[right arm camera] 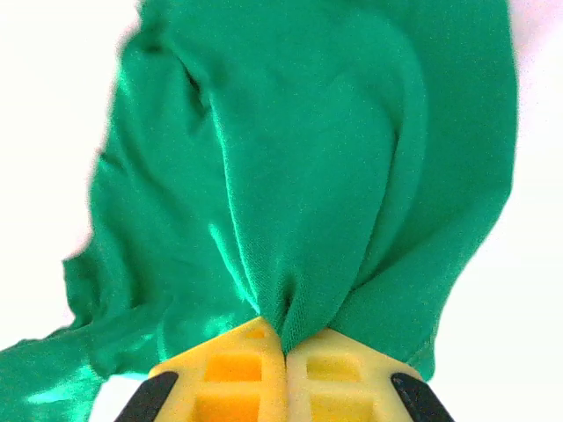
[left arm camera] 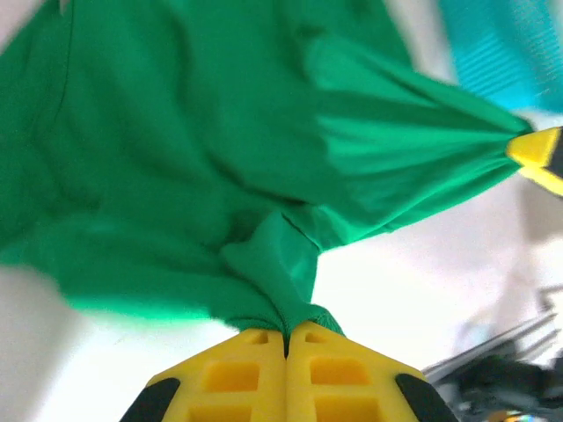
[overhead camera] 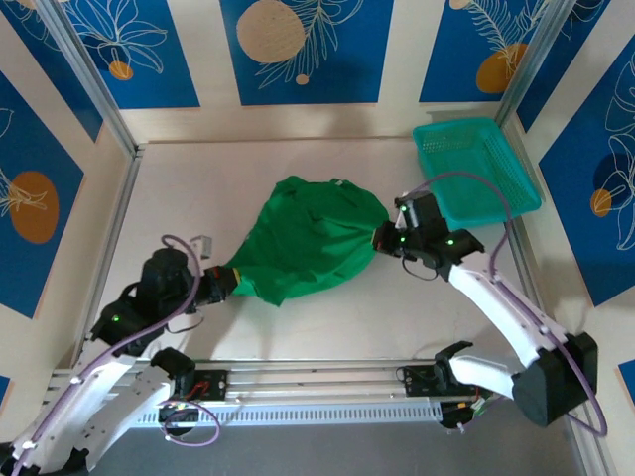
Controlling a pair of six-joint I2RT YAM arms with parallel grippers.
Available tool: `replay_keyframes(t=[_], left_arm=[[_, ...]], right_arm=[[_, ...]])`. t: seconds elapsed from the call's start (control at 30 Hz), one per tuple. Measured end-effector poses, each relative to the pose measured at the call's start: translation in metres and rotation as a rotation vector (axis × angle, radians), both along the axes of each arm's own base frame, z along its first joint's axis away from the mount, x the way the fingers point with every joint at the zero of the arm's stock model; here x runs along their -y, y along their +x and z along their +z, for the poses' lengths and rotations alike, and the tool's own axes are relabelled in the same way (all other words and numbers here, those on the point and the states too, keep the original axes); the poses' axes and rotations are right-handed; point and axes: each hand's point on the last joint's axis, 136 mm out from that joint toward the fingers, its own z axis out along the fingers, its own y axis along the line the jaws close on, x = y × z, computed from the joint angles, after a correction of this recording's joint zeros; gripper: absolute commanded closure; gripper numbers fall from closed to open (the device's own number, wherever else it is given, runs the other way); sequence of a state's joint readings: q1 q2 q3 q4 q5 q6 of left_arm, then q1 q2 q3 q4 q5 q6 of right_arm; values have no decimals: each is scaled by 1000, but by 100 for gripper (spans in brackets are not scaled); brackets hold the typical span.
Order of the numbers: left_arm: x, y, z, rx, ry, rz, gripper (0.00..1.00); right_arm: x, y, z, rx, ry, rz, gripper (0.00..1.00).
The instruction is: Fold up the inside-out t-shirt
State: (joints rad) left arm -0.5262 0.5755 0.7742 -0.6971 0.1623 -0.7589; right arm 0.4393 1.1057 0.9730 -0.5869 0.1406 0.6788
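White table [overhead camera: 327, 327], walled on three sides. Inside-out t-shirt [overhead camera: 313, 238] held up above mid-table, bunched, stretched on a diagonal between the two arms. Teal mesh basket [overhead camera: 456, 125] at far right corner, near the shirt but apart from it, not part of the job.

Left gripper [overhead camera: 223, 281] raised at the shirt's near-left end, jaws together, clamped on a gathered point of cloth; same pinch close-up in the left wrist view, yellow fingers [left arm camera: 237, 374] meeting on a twisted nub. Right gripper [overhead camera: 382, 238] at the shirt's right end, likewise clamped on a bunch of fabric, seen from the right wrist with cloth fanning out of the pinch.

Step in hand, as a guess: pull apart and lay flat before any fold. To do it well: move both arms out evenly, keep the bulk clear of the table, stop once slack is gone, avoid yanking since each grip holds only a small pinch and could slip. Steer the right arm away from the basket.

Look of the shirt: bright green, plain, soft. Rounded lump, no clear sleeve or hem outline from above. Tension pleats radiating from each grip. Stitched seam line [left arm camera: 299, 230] running toward the left pinch.
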Motion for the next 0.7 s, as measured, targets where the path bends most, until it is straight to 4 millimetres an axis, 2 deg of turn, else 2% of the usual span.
replay_keyframes(t=[0.07,0.1,0.2,0.3,0.37,0.43,0.5,0.53,0.6,0.63,0.7], left_arm=[[-1,2,21,36,-29,17,100],[-2,3,25,44,-32,28,100],[-13,6,20,34,-9,91,100],[-23,3,-7,-6,11,146,100],[-31,-3,-39,-61,36,178,100],[-36,-9,-64,-106,50,203,100],[-41,-14,-81,-138,58,228,100],[-44,-15,-84,-143,58,240,91],[-48,-16,-84,-137,57,259,54],[-50,-17,-83,-134,56,272,39],[-54,-20,-84,-141,66,284,34]], right_arm=[[3,6,26,61,-27,-10,89],[2,10,33,79,-36,-12,87],[-8,27,28,68,-56,17,71],[-30,52,-10,-41,-65,80,58],[-42,62,-49,-136,-78,125,53],[-46,56,-76,-217,-91,152,50],[-45,42,-87,-255,-97,179,46],[-43,32,-87,-260,-97,191,45],[-36,13,-80,-248,-89,208,42],[-32,1,-75,-237,-82,216,42],[-25,-22,-68,-221,-59,231,42]])
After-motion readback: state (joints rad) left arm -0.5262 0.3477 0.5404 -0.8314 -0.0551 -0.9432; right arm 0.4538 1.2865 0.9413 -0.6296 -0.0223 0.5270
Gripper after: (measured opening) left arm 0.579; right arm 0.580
